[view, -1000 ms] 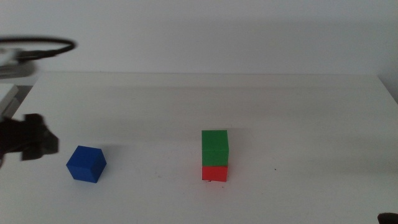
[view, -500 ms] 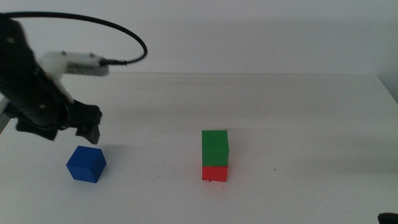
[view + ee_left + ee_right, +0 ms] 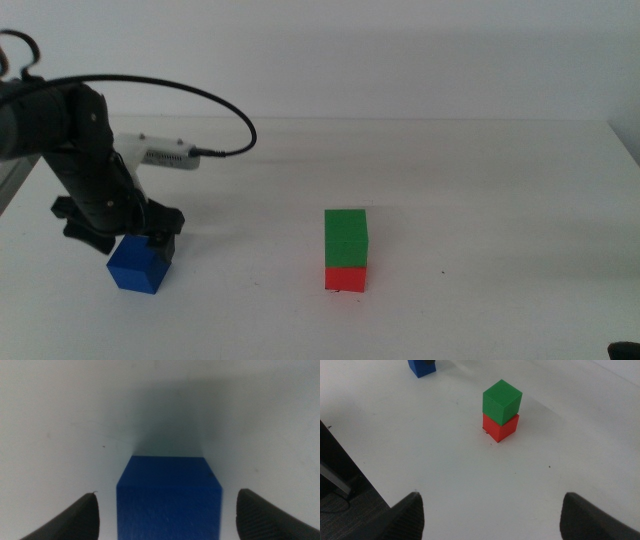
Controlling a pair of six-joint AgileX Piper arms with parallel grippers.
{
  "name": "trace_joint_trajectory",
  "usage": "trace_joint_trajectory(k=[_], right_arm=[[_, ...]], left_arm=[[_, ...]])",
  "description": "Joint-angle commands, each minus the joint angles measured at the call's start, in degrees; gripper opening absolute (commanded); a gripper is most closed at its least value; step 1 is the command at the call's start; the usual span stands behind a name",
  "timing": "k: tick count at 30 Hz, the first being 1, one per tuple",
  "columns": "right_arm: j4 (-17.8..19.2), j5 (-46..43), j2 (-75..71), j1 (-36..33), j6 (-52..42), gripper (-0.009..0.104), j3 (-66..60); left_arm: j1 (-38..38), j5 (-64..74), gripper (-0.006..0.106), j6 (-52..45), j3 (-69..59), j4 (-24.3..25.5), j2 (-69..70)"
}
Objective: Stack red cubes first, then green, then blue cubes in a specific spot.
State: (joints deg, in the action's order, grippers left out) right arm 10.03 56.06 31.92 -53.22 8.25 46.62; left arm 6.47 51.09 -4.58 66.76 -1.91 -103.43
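Note:
The green cube (image 3: pixel 346 236) sits on the red cube (image 3: pixel 345 277) near the middle of the white table, over the marked spot, which is hidden under them. The stack also shows in the right wrist view, green cube (image 3: pixel 502 401) on red cube (image 3: pixel 501 427). The blue cube (image 3: pixel 138 264) lies at the left. My left gripper (image 3: pixel 135 240) hangs just above it, jaws open, one on each side of the blue cube (image 3: pixel 169 496) without touching it. My right gripper (image 3: pixel 490 525) waits open and empty off the table's near right edge.
The left arm's black cable (image 3: pixel 215 100) loops above the table at the left. The table edge (image 3: pixel 365 467) drops to dark floor in the right wrist view. Tiny dark specks (image 3: pixel 443 271) mark the white tabletop right of the stack.
My left arm has come in from the left and lowered until its open jaws straddle the blue cube. The cubes have not moved.

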Motion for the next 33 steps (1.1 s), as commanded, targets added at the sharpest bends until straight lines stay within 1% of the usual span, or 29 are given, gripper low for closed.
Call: trace_joint_trajectory(k=[1, 4, 6, 7, 9, 13, 14, 15, 19, 20, 22, 24, 26, 29, 31, 33], right_arm=[[0.33, -0.42, -0.19, 0.15, -0.52, 0.087, -0.26], [0.33, -0.42, -0.19, 0.15, -0.52, 0.087, -0.26], [0.33, -0.42, -0.19, 0.15, -0.52, 0.087, -0.26], [0.33, -0.42, -0.19, 0.15, -0.52, 0.087, -0.26], [0.33, -0.42, -0.19, 0.15, -0.52, 0.087, -0.26], [0.33, -0.42, -0.19, 0.15, -0.52, 0.087, -0.26], [0.33, -0.42, -0.19, 0.15, -0.52, 0.087, -0.26], [0.33, -0.42, -0.19, 0.15, -0.52, 0.087, -0.26], [0.33, -0.42, -0.19, 0.15, -0.52, 0.087, -0.26], [0.33, -0.42, -0.19, 0.15, -0.52, 0.087, -0.26], [0.33, -0.42, -0.19, 0.15, -0.52, 0.087, -0.26], [0.33, -0.42, -0.19, 0.15, -0.52, 0.087, -0.26], [0.33, -0.42, -0.19, 0.15, -0.52, 0.087, -0.26], [0.33, -0.42, -0.19, 0.15, -0.52, 0.087, -0.26], [0.33, -0.42, -0.19, 0.15, -0.52, 0.087, -0.26], [0.33, -0.42, -0.19, 0.15, -0.52, 0.087, -0.26]], left_arm=[[-0.36, -0.72, 0.094, -0.12, 0.15, 0.02, -1.62], [-0.87, -0.83, 0.090, -0.12, 0.15, -0.23, -3.11], [-0.87, -0.83, 0.081, -0.12, 0.15, -0.34, -3.23], [-0.87, -0.83, 0.073, -0.12, 0.15, -0.44, -3.23], [-0.87, -0.67, 0.053, 0.12, 0.27, -1.10, -3.01], [0.58, 3.66, 0.002, 5.87, 1.66, -1.19, 1.10], [2.02, 5.03, -0.002, 7.81, 2.71, -0.34, 2.92], [4.13, 6.07, -0.002, 10.16, 4.13, 0.72, 4.76], [16.19, 13.08, -0.002, 25.16, 13.09, 9.73, 8.32], [19.57, 15.59, -0.002, 28.71, 16.23, 10.39, 8.18], [25.02, 18.87, -0.002, 35.76, 22.02, 10.26, 6.82], [30.24, 18.87, -0.002, 42.66, 28.19, 10.13, 4.32], [33.89, 18.87, -0.002, 44.26, 32.55, 10.61, 1.69], [35.93, 18.87, -0.002, 45.60, 37.02, 9.37, -1.73], [35.93, 18.87, -0.002, 45.96, 38.28, 7.64, -3.63], [35.79, 18.87, -0.002, 46.68, 38.47, 7.11, -5.10]])
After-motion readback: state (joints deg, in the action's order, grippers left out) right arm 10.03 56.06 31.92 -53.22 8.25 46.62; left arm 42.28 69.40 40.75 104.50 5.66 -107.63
